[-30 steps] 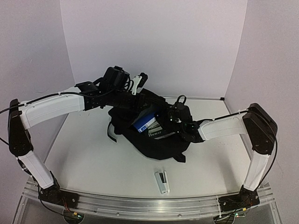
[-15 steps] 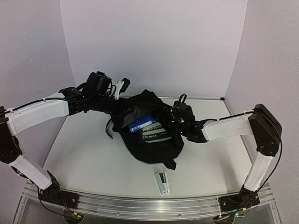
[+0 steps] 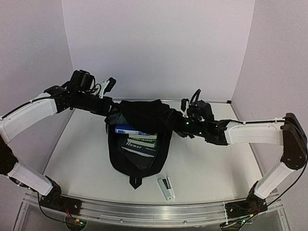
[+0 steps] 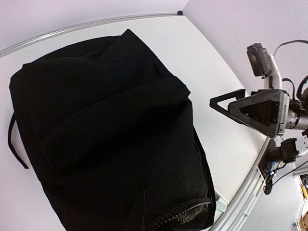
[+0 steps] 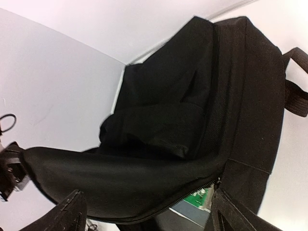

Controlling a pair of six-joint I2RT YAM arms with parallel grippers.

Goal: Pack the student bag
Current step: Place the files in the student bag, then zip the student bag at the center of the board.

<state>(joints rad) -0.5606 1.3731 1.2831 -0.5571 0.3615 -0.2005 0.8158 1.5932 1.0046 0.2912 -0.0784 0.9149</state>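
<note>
Nearest the arm bases, a white stapler (image 3: 166,187) is seen lying flat on the white table (image 3: 77,159), just beside the near right corner of the student bag (image 3: 137,163). The bag is set at the middle of the table. Its bottom end is turned toward the near edge, where a short strap tab (image 3: 135,182) is laid out, and its mouth is turned toward the back wall.

The mouth is spread wide, and three books are shown inside it. A green-and-white book (image 3: 143,143) marked "Humor" is nearest, and a pale green book and a blue-and-white book (image 3: 125,129) are lodged just beyond it.

Past the books, the bag's black flap is raised like a tent. The left gripper (image 3: 111,111) is clenched on the fabric at the flap's left corner, and its wrist view is filled mostly with black cloth.

The right gripper (image 3: 177,122) is placed at the flap's right edge, jaws released. In its wrist view the fingers (image 5: 72,211) are spread wide apart, with the zippered rim of the bag stretched between them. Whether the rim is touched by either finger cannot be told.

Farthest back, the scene is closed off by pale lilac walls (image 3: 154,48)
</note>
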